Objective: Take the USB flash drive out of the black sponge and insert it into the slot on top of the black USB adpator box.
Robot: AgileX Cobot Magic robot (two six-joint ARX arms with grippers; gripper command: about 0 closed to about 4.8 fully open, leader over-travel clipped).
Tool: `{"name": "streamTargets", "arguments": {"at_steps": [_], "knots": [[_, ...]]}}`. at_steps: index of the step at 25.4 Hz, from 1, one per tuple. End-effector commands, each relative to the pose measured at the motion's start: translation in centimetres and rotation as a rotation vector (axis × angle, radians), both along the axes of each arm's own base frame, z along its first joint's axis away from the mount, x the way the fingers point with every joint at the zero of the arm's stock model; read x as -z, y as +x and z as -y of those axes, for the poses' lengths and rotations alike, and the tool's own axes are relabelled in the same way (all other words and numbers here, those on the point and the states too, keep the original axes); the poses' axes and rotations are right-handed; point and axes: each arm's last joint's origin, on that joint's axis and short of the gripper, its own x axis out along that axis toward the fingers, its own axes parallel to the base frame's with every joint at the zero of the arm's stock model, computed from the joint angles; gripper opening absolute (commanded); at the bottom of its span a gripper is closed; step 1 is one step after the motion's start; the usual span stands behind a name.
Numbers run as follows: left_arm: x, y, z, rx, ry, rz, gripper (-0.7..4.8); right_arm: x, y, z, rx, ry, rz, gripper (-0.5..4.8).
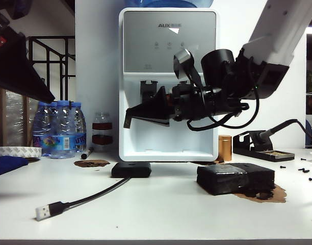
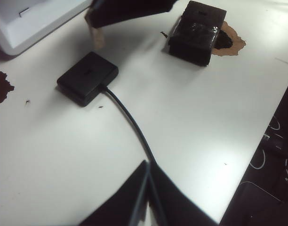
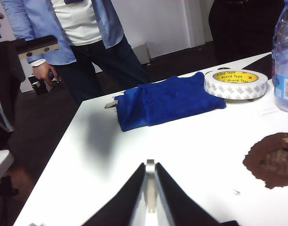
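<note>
My right gripper (image 1: pixel 127 119) hangs in the air above the table, reaching leftward over the black USB adpator box (image 1: pixel 131 169). It is shut on the USB flash drive (image 3: pixel 150 184), a silvery stick pinched between the jaws with its end poking out. The flat box (image 2: pixel 87 76) lies in front of the dispenser, its slot (image 2: pixel 89 72) only faintly visible on top. Its cable runs to a silver plug (image 1: pixel 43 212). The black sponge (image 1: pixel 235 178) (image 2: pixel 196 32) sits to the right on a brown stain. My left gripper (image 2: pixel 146 165) is shut and empty, held high at the left.
A white water dispenser (image 1: pixel 169 81) stands behind the box. Water bottles (image 1: pixel 61 127), a tape roll (image 3: pixel 235 83) and a blue cloth (image 3: pixel 167 100) are at the left. At the right are a soldering iron stand (image 1: pixel 263 148), a copper cylinder (image 1: pixel 225 148) and loose screws (image 1: pixel 305 170).
</note>
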Motion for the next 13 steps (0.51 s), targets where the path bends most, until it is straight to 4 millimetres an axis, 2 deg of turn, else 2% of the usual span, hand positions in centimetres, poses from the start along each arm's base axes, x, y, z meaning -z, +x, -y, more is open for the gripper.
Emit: {"name": "streamTargets", "arguments": {"at_steps": [1,9,13], "knots": [[-0.14,-0.01,0.02,0.006,-0.004,0.008,-0.05,0.19,0.06,-0.12,0.005,-0.032,0.003,-0.02],[-0.13,-0.04,0.03,0.029,0.005,0.023,-0.05,1.00,-0.02,0.02,0.066,-0.109,0.006,-0.02],[-0.19,0.03,0.05,0.034,0.007,0.037,-0.05,1.08,-0.29,-0.66,0.073,-0.131,0.047,-0.02]]}}
